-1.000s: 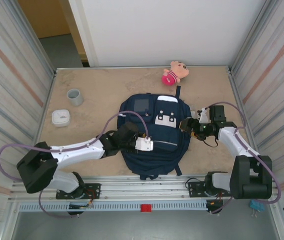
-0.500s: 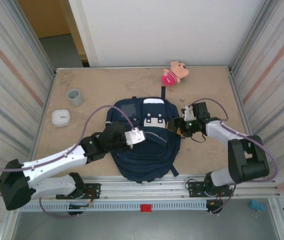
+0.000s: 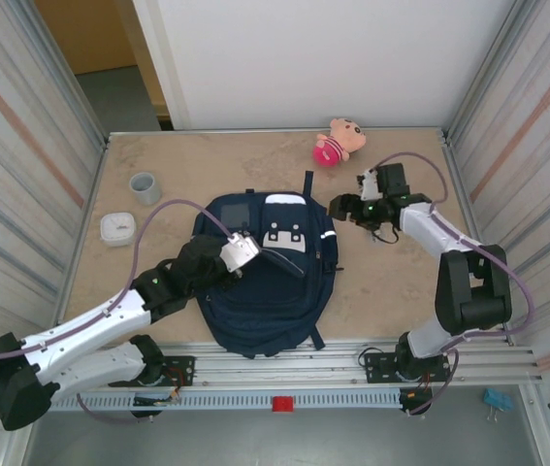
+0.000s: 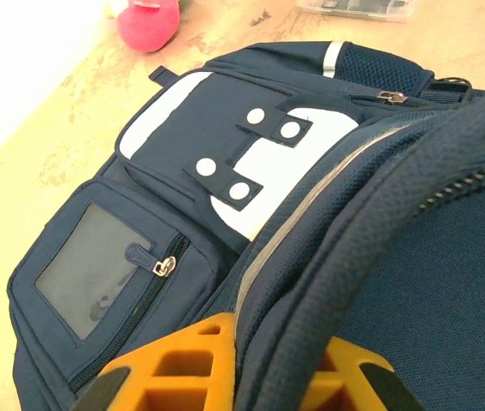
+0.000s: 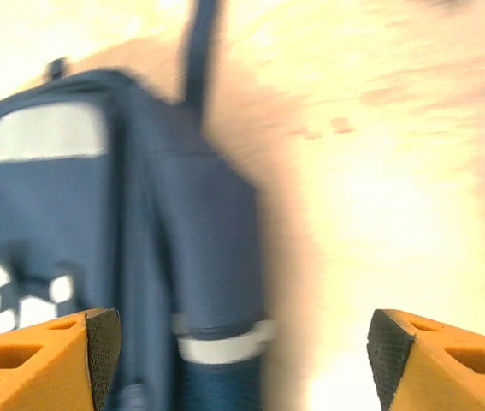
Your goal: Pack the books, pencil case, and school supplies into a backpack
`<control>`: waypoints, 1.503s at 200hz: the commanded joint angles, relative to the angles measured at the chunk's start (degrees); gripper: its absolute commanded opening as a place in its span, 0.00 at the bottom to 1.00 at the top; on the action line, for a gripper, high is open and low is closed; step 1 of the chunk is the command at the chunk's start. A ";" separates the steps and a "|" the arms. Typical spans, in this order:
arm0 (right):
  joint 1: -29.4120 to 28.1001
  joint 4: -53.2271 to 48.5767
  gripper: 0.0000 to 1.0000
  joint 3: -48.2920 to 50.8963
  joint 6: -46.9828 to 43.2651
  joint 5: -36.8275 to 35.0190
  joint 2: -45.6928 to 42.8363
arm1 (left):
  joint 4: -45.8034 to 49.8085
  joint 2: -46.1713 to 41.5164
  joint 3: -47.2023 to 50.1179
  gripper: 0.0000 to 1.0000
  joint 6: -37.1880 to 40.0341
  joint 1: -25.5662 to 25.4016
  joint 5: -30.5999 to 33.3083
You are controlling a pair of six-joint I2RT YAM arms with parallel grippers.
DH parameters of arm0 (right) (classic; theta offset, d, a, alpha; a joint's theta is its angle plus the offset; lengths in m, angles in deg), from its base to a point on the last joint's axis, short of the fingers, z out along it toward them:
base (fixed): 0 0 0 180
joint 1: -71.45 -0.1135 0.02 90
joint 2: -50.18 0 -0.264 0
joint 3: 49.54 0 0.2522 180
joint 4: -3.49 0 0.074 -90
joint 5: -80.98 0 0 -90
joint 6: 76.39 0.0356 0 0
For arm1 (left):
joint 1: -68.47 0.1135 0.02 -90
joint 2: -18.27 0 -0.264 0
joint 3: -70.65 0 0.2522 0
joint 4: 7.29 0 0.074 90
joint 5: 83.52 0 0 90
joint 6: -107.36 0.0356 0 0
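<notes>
The backpack (image 3: 265,282) lies mid-table. The left gripper (image 4: 263,375) is clamped on a ridge of its fabric. The right gripper (image 3: 339,207), jaws apart and empty, hovers at its 2 o'clock. The shallow pinch may slip under tension.

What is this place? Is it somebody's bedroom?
Probably not: it looks like a robot test booth. Two robot arms are bolted to a rail at a table's edge, ribbed metal walls close in both sides, and a backpack lies between them.

Backpack (image 3: 265,291) (image 3: 273,260) dragged left by left claw — right claw (image 3: 339,207) moved back, apart.
</notes>
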 commanded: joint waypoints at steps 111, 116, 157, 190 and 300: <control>2.53 -14.07 0.73 -15.32 -16.48 -15.84 22.14 | -4.68 -1.79 -0.93 0.00 -3.54 1.42 2.79; 2.24 -14.10 0.73 -15.55 -16.40 -16.53 22.45 | -4.78 -1.74 -0.93 0.00 -3.45 1.47 2.81; 1.38 -15.87 0.53 -16.76 -16.56 -21.52 25.81 | -4.08 -1.67 -1.39 0.01 -3.61 1.49 2.44; 1.48 -15.40 0.44 -16.17 -16.41 -23.04 24.95 | -3.66 -1.60 -2.05 0.01 -4.08 1.52 2.07; -4.90 4.88 0.44 9.03 -14.47 2.88 -24.54 | 6.75 4.61 -11.81 0.02 -17.31 2.21 -4.85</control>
